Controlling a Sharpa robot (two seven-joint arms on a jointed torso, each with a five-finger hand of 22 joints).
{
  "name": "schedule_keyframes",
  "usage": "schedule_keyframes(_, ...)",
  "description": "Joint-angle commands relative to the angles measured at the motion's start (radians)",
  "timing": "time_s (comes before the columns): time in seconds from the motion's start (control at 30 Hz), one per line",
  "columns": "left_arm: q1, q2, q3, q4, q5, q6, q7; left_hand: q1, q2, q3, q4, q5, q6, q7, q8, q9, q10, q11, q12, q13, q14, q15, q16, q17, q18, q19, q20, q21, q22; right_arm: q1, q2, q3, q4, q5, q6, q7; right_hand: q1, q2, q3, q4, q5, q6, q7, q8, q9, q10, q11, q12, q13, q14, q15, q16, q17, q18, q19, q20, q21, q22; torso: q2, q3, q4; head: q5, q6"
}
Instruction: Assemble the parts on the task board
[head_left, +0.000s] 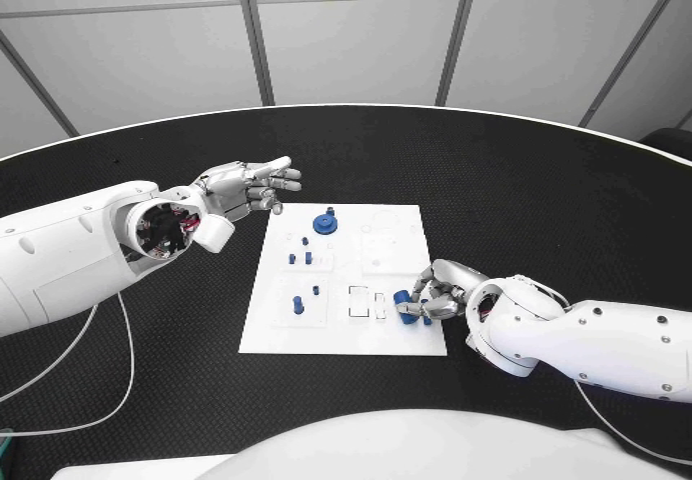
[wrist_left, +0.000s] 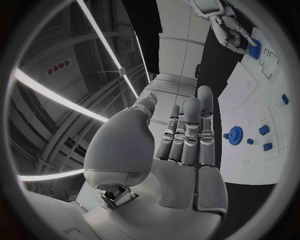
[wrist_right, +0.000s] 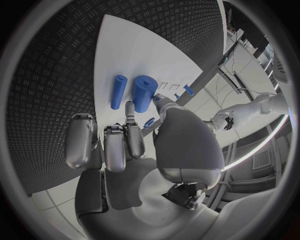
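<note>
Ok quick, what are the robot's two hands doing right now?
Left hand: open, holding nothing, raised beside the task board.
Right hand: on the blue parts at the board's edge; cannot tell if it grips one.

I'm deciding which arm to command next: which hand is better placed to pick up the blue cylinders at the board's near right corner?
Right, probably. The right hand is already over the task board's near right corner, its thumb and fingers around the larger of the two blue cylinders. The left hand hovers open off the board's far left corner.

glossy white arms, silver hands, thin white cables
</note>
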Motion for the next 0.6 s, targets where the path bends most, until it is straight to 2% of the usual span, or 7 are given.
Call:
schedule_keyframes(0.03,0.0,0.0,0.0,0.001,0.0,0.0,0.0,0.001,0.007,-0.007,-0.001,-0.004,-0.008,0.0,0.005,0.0,-0.007,-0.001,0.004,0.001,-0.009,0.0,0.006,-0.001,0.007,0.001,0.005,-0.006,-0.001,-0.001,0.005,0.0,-0.004,0.0,0.002,-0.001,-0.01,-0.002,-0.001,0.007,-0.004,-0.002,-0.006,0.004,0.002,0.005,-0.001,-0.006,0.104,0.093,-0.001,0.006,0.191,-0.017,0.059,-0.001,0.002,0.115,0.0,-0.0001,0.0003,0.001,0.0)
schedule_keyframes(0.6,0.0,-0.003,0.0,0.005,0.0,-0.002,-0.002,0.001,0.007,-0.007,-0.001,-0.004,-0.008,0.0,0.005,0.0,-0.007,-0.001,0.004,0.001,-0.009,0.0,0.006,-0.001,0.007,0.001,0.005,-0.006,-0.001,-0.007,0.016,0.0,-0.014,0.0,-0.007,-0.003,0.006,0.016,0.001,0.013,0.006,0.007,-0.009,0.013,0.01,0.008,-0.004,-0.003,0.11,0.093,-0.003,0.008,0.193,-0.019,0.06,-0.003,0.011,0.122,0.001,-0.0006,-0.0008,0.003,0.0)
